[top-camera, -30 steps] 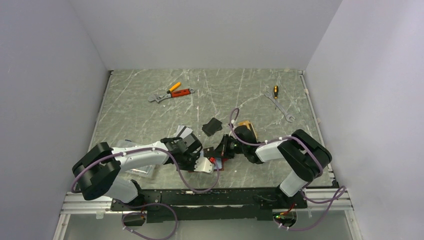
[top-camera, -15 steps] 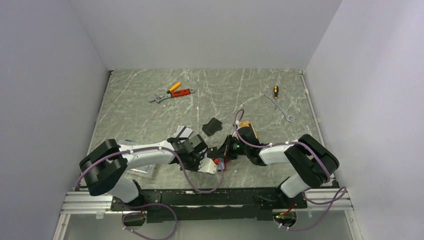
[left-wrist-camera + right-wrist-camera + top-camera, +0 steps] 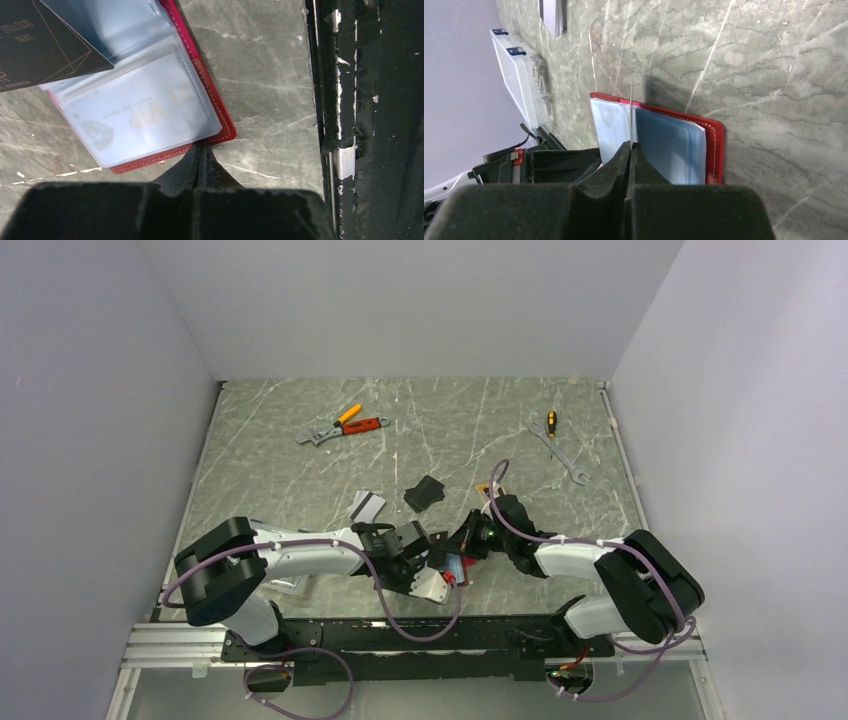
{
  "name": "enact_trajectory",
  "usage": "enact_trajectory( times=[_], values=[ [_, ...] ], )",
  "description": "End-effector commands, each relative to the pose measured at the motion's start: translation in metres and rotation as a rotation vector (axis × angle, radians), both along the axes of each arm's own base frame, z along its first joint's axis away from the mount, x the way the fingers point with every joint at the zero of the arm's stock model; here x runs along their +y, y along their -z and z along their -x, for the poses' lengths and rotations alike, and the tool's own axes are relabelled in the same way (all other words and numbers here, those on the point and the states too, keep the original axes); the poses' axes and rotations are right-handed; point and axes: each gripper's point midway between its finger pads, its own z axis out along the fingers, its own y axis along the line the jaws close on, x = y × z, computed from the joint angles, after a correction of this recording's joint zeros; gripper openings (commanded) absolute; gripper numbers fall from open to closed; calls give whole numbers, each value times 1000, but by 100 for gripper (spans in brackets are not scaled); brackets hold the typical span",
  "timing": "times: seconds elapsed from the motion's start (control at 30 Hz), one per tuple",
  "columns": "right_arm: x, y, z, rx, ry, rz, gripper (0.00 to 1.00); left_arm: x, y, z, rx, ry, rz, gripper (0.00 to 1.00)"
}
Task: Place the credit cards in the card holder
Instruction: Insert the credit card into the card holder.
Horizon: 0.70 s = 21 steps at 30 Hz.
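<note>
- ok so the left fingers are squeezed fully together, no gap at all, tips sitting right on the near edge of the red leather-like folding card holder. Can't tell if they've actually nipped the edge or are just pressed against it
- right fingers are clamped tight too, pinching a thin dark plastic card with fine gold lines. From the right wrist view it's edge-on, just a hairline sticking out of the tips
- that dark plastic card hangs over the open card holder, crossing its bluish clear sleeves near the fold. Whether its edge is touching a sleeve, no idea
- card holder lies spread open on the grey-green marbled counter, close to the front edge, right between the two arms
- one sleeve has a pale card with "VIP" lettering inside it
- a silver-white card lies flat on the counter off to the left of the card holder, apart from it
- a small black flat rectangle sits behind the card holder, and a clear plastic box is over by the left arm
</note>
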Motion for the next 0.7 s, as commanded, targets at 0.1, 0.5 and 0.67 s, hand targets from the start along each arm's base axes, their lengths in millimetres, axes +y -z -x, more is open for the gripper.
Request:
enact_trajectory(
  times=[0.1, 0.5, 0.67],
  values=[
    [-4, 8, 7, 23, -4, -4, 0, 15, 29, 47, 213, 28, -81, 0],
    [6, 21, 22, 87, 10, -51, 0, 14, 36, 43, 200, -20, -87, 0],
    [4, 27, 31, 104, 62, -33, 0, 16, 41, 39, 187, -64, -107, 0]
  ],
)
